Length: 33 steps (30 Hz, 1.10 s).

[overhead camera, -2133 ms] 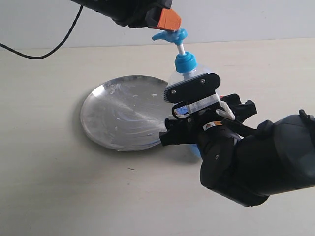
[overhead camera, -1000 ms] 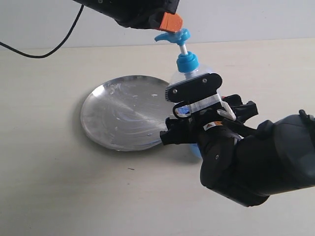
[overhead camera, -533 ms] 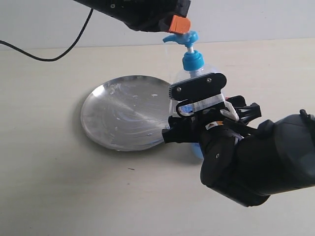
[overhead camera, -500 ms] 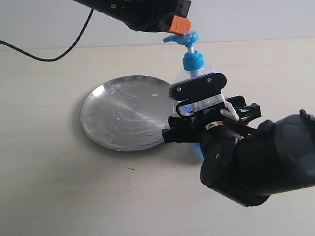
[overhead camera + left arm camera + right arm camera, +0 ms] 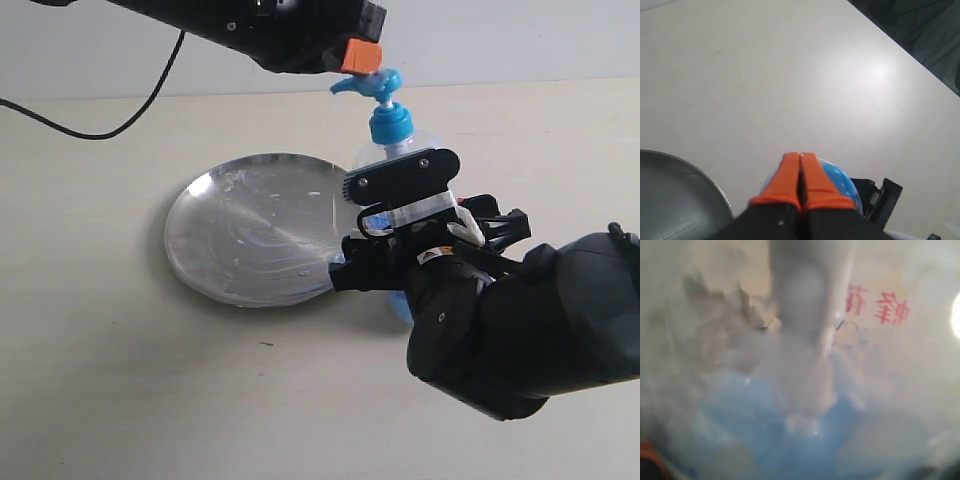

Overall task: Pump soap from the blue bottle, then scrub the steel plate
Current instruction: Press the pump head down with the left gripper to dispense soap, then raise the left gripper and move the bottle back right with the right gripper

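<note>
Right hand (image 5: 400, 196) around blue bottle (image 5: 389, 126) beside steel plate (image 5: 225, 245); left hand (image 5: 360, 59) at pump head (image 5: 374, 84).

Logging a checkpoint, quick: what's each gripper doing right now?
Left gripper: shut, holding nothing.
Right gripper: shut on the blue bottle.

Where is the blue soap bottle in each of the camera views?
Exterior view: the bottle is right of centre, at the right edge of the plate.
Left wrist view: low centre, only the bottle's round body shows behind the left gripper, jaws shut.
Right wrist view: the bottle fills the blurred picture, with blue soap inside.
Shared landmark: the plate, seen in the exterior and left wrist views only.
</note>
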Each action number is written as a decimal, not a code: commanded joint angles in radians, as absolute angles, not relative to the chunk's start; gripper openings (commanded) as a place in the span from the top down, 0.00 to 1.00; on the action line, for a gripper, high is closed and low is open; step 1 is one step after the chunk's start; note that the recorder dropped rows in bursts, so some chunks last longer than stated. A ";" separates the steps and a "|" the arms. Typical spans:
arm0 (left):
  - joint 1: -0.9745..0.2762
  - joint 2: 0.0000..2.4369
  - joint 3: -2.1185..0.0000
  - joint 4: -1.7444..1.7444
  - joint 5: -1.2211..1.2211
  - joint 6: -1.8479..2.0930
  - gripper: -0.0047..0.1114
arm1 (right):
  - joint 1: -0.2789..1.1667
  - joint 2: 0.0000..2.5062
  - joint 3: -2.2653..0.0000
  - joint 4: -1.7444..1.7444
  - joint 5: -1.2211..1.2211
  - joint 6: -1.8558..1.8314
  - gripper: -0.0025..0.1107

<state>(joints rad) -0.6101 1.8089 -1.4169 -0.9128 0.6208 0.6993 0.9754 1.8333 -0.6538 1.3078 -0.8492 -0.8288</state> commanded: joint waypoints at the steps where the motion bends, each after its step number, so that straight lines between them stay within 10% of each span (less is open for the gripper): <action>1: -0.640 1.879 -1.338 -0.780 0.791 0.697 0.96 | 0.977 1.830 -0.659 1.217 -0.880 -0.860 0.98; 33: -0.508 1.616 -1.337 -0.712 0.704 0.619 0.96 | 0.923 1.709 -0.653 1.307 -1.005 -0.798 0.98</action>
